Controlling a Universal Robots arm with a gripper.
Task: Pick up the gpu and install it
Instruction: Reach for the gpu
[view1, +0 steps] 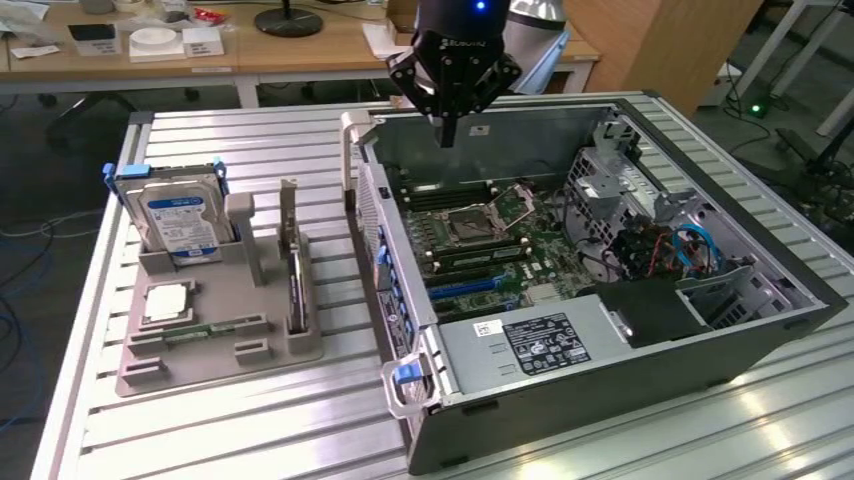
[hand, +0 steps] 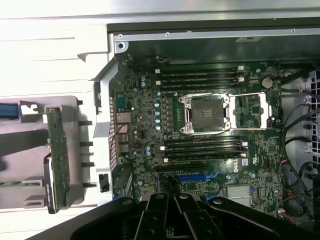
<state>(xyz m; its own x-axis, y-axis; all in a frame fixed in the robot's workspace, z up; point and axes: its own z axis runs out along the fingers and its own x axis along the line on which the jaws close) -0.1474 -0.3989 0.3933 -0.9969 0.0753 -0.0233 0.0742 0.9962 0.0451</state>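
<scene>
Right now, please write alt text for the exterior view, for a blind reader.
The shut gripper hangs empty above the open computer case. The gpu stands on edge in a grey holder at the exterior view's left, near a hard drive.

thin flat dark rectangular gpu card (view1: 295, 290) (hand: 57, 155), narrow silvery metal bracket at one end, standing upright on edge, slotted in a grey moulded holder (view1: 310, 347), beside the open computer case (view1: 561, 410), not touching it

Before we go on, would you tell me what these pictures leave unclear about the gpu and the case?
- gpu: exterior view, seen nearly edge-on in the grey holder, so its components are unreadable.
- Motherboard: wrist view, the part past the blue slot is covered by the tool.
- Power-supply label: exterior view, print too small.
</scene>
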